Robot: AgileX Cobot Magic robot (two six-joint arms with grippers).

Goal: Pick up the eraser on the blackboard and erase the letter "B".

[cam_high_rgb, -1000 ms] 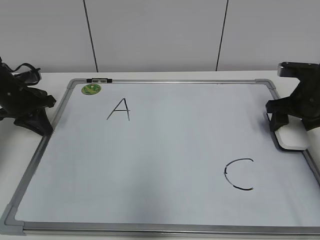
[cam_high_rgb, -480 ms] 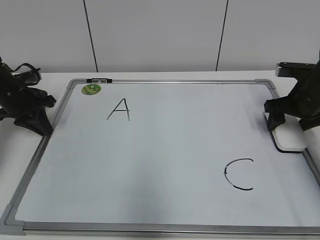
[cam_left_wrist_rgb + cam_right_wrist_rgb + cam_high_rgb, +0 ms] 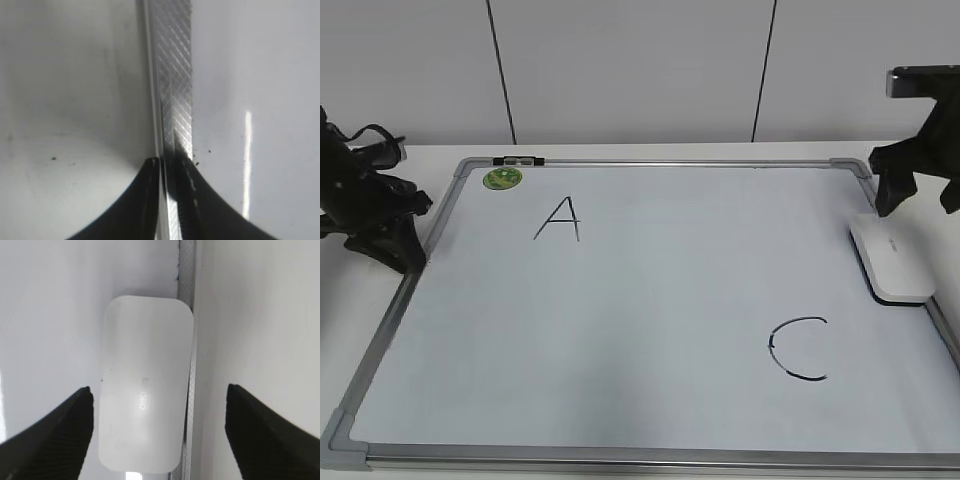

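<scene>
Eraser [image 3: 892, 262] is lying flat on the board [image 3: 650, 310] at its right edge, long side running along the frame, one side touching or slightly overlapping the metal rail; in the right wrist view the eraser [image 3: 146, 387] is showing its white rounded top with small grey lettering, and the frame [image 3: 189, 315] is running just beside it. Right gripper [image 3: 917, 192] is hanging above the eraser near the table's right edge, apart from it, fingers spread wide and holding nothing; from the wrist the two dark fingertips [image 3: 55, 437] are standing out to either side of the eraser with clear gaps between. No "B" is showing anywhere on the board: the middle of the white surface is reading blank. Letter "A" [image 3: 559, 218] is sitting toward the far left part of the board, letter "C" [image 3: 798, 348] toward the near right, below and left of the eraser. Green sticker [image 3: 503, 178] is sitting in the board's far left corner, just under a small dark clip [image 3: 517, 160] on the top rail. Left gripper [image 3: 382, 225] is resting low by the table's left edge, against the board's left frame; in the left wrist view its fingers [image 3: 145, 200] are pressing nearly together, clenched with only the patterned rail [image 3: 175, 90] running up between their tips. Table [image 3: 430, 152] is white; grey wall panels [image 3: 630, 70] are standing behind its far edge.
</scene>
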